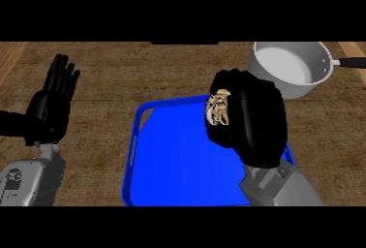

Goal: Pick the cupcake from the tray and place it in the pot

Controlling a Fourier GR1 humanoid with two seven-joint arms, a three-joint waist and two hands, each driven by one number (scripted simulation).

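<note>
Your brown wooden counter (107,87) carries a blue tray (178,169) at centre and, beyond its far right corner, a grey pot (289,63) with a black handle pointing right. Your right hand (253,121) is above the tray's right side, fingers curled round the cupcake (218,109), short of the pot. Your left hand (53,97) rests at the left, fingers straight and upward.
</note>
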